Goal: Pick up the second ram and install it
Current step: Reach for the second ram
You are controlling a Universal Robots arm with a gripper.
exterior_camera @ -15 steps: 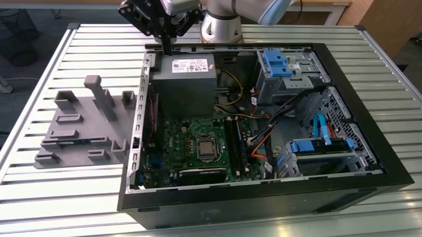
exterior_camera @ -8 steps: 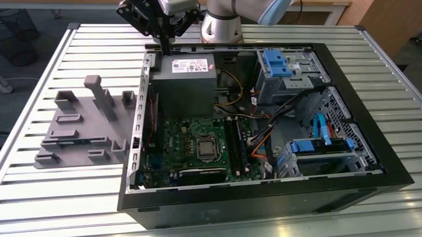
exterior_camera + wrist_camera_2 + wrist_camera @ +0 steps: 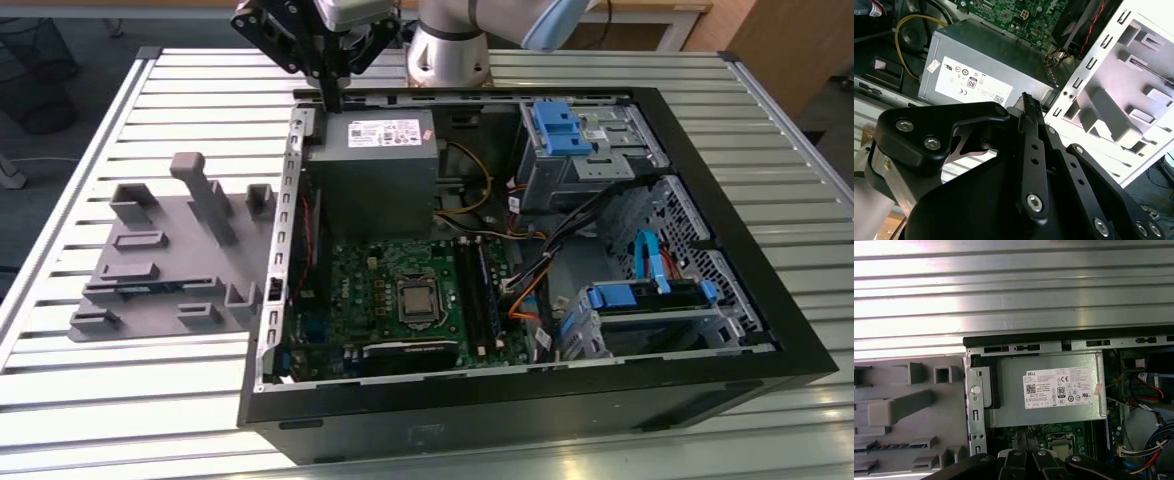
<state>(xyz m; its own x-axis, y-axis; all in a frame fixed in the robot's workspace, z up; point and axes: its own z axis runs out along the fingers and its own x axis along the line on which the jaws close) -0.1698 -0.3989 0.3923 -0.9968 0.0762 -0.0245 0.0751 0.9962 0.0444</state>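
The black two-finger pincer (image 3: 327,97) hangs clenched, gripping nothing. Just below it lies the grey metal power-supply box (image 3: 374,165). The grey plastic holder tray (image 3: 160,270) sits well aside.

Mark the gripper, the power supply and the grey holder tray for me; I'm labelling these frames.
gripper (image 3: 328,100): exterior view, between its fingertips.
power supply (image 3: 1046,390): first wrist view, on its white label.
grey holder tray (image 3: 180,225): exterior view, on bare base between its upright blocks.
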